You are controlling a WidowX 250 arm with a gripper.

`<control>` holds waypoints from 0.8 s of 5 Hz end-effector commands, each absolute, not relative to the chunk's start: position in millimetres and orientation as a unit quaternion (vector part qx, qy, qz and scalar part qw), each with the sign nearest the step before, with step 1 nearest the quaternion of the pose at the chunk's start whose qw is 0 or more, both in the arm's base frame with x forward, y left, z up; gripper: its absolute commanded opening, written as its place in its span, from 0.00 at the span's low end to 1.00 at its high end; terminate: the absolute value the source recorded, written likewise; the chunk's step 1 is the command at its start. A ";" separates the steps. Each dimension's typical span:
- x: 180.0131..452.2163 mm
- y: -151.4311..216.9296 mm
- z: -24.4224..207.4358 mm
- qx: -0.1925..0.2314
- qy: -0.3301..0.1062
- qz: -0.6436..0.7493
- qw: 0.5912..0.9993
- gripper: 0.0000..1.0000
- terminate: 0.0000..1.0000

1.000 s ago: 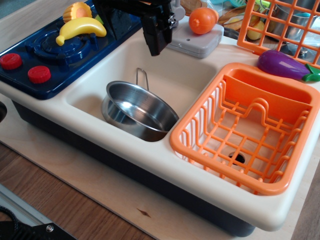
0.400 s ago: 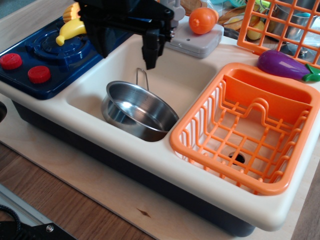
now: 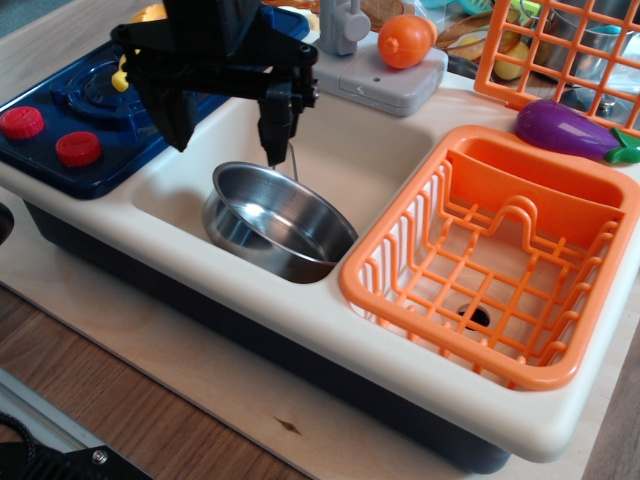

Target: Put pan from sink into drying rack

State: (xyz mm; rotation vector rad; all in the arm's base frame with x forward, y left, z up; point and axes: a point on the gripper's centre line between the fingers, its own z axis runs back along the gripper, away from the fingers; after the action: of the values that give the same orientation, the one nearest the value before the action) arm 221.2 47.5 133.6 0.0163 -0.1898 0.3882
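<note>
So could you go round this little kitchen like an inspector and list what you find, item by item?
Surface: cream toy counter on a wooden table.
Job's things: steel pan lies in the sink; orange rack beside it holds nothing.
Clutter: blue stove with red knobs, banana, orange fruit, eggplant, wire grid, grey faucet.
Claw: claw hangs open over the pan's far rim, one finger at the wire handle, one over the stove.
Cables: a black one at the bottom left corner.
Surroundings: dark hardware at the bottom left corner.
</note>
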 end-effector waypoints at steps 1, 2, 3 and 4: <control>209.3 47.8 132.0 0.002 -0.112 0.217 0.970 1.00 0.00; 204.5 46.8 121.5 -0.005 -0.115 0.224 0.968 1.00 0.00; 209.7 48.1 111.7 -0.015 -0.116 0.223 0.968 1.00 0.00; 211.7 55.8 98.0 -0.038 -0.116 0.224 0.967 1.00 0.00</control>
State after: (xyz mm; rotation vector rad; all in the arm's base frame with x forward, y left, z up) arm 210.3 56.1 89.8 -0.0829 -0.2109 0.4711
